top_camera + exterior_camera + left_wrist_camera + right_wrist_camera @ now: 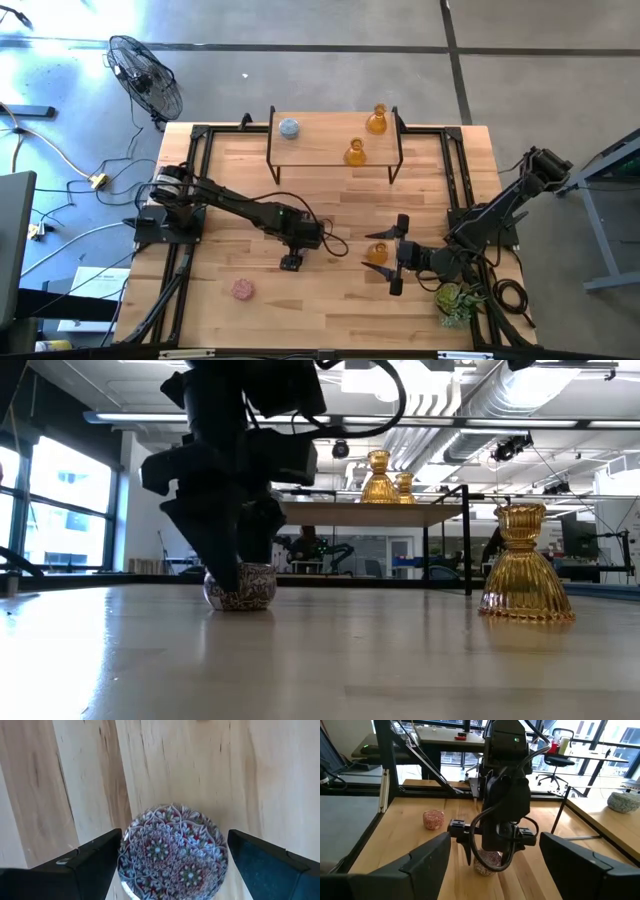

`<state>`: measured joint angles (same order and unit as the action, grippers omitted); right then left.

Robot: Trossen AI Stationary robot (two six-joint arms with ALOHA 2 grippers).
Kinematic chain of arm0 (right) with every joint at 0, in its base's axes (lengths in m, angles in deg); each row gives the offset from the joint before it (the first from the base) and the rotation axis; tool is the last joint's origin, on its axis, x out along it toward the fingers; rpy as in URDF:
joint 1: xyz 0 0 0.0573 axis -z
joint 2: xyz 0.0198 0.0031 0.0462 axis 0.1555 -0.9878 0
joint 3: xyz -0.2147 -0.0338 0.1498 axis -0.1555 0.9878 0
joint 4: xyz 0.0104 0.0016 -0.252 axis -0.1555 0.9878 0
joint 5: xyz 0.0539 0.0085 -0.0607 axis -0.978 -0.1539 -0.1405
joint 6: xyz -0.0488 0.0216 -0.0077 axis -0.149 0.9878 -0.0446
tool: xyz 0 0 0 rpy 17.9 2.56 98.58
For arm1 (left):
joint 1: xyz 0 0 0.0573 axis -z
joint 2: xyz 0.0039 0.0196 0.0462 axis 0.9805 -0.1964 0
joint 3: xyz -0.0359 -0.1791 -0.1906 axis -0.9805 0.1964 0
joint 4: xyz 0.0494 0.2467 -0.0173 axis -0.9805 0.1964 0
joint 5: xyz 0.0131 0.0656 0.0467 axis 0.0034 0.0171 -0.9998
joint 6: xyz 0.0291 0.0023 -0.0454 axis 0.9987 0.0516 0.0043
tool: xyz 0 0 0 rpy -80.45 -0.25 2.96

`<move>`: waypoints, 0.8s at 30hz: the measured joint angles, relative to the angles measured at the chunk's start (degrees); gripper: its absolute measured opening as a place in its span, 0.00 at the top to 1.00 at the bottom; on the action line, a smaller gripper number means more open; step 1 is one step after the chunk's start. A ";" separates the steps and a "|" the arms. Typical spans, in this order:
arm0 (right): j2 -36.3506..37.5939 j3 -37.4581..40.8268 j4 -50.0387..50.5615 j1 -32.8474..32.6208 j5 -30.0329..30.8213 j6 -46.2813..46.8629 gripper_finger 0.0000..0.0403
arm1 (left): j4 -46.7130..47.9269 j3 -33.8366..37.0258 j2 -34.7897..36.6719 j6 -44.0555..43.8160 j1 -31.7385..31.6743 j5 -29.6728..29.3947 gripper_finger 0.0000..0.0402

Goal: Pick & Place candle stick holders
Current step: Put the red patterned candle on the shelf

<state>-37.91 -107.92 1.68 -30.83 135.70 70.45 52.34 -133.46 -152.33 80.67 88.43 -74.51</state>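
Left gripper (170, 865) hung fingers spread, straddling the squat round patterned holder (172, 852) directly beneath; right gripper (397, 255) waited open nearby.

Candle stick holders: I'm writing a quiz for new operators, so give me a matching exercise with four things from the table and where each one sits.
Things:
1. pale blue holder
2. patterned round holder
3. pink holder
4. green plant

Places:
A. between the open fingers of the left gripper
B. on the raised shelf
C. at the table edge, close to the right gripper
D. alone on the table, on the left arm's side

Pairs: 1-B, 2-A, 3-D, 4-C
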 joint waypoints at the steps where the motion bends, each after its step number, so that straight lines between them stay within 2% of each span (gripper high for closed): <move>1: 0.00 0.00 0.04 0.00 -0.01 0.00 0.25 | -0.35 -0.05 -0.42 -0.68 0.00 0.33 0.12; 5: 0.00 0.00 0.45 0.00 0.02 0.00 0.25 | -0.37 0.02 -2.09 -1.19 0.00 2.32 0.16; 10: 0.00 0.00 1.17 0.00 0.80 0.13 0.25 | -0.53 -0.20 -2.68 -1.03 0.00 1.68 0.29; 24: 0.00 0.02 1.00 0.11 0.60 -0.91 0.25 | 1.24 -0.10 -2.13 -6.44 0.83 1.15 0.29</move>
<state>-37.91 -107.90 2.68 -30.72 136.30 69.55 53.58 -133.56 -154.46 74.23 89.26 -73.36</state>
